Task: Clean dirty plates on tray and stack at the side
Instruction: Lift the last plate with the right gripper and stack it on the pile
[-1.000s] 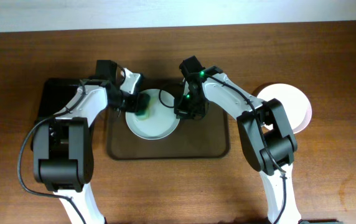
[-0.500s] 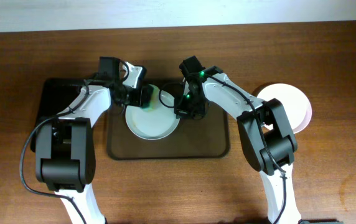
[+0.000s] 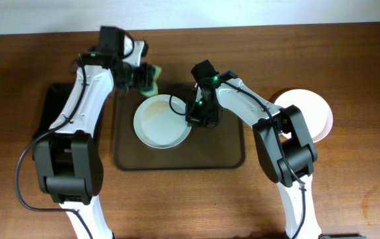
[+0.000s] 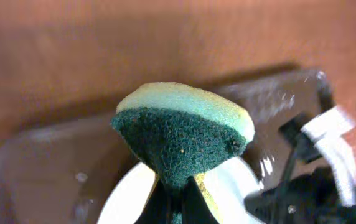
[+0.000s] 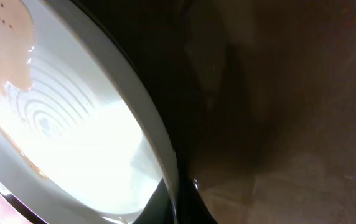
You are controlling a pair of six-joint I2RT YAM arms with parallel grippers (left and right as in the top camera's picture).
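Table: brown wood surface; carries all items listed below.
Tray: brown, rounded rectangle with a low rim. It sits toward the far edge of the table, about midway between the left and right edges.
Plate on the tray: round, white, lying flat in the left half of the tray. The right wrist view shows concentric ridges and a pale brown film on part of its floor.
Stacked plates: off the tray, near the right edge of the table. A second rim shows slightly offset under the top one.
Black tray: smaller, beside the brown tray on the side of the left edge, partly covered by the left arm.
Sponge: green scouring face, yellow-green foam back. It is held in the air above the far rim of the tray, clear of the plate. In the left wrist view it is pinched into a wedge.
Left gripper: jaws closed on the lower part of the sponge. The arm reaches toward the far edge of the table.
Right gripper: positioned at the right rim of the plate on the tray. The wrist camera looks along that rim at close range. The fingertips are mostly hidden, so it cannot be told whether the jaws clamp the rim.
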